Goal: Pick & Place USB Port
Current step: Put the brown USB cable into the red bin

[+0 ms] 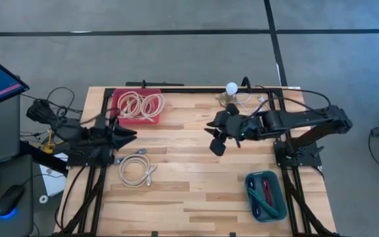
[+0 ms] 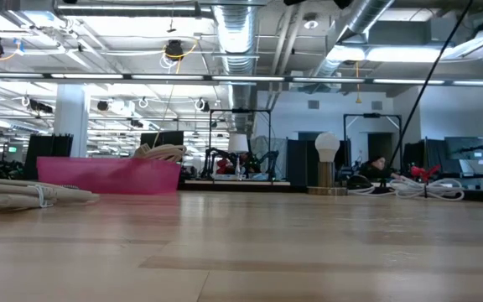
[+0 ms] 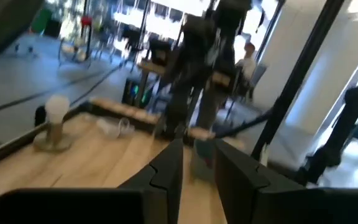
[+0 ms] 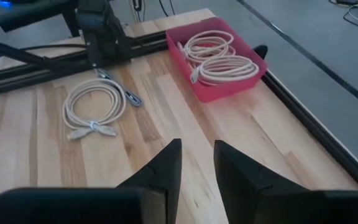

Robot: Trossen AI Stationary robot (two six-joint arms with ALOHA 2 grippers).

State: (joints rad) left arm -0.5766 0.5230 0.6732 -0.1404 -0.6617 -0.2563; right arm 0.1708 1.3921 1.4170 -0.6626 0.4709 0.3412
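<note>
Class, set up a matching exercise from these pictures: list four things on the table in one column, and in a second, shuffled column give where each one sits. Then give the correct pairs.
Things:
1. red bin
2. teal bin
3. loose coiled cable
4. small lamp

Places:
A. near corner by the right arm
B. bare wood, in front of the left claw
C. far edge, middle
D. far corner by the left arm

Pairs: 1-D, 2-A, 3-B, 4-C

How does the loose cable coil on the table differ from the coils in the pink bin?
The loose cable coil lies against a short dark cable on the bare wood beside the left gripper; the binned coils are two, overlapping inside the pink bin. All are off-white and wound in similar loops.
</note>
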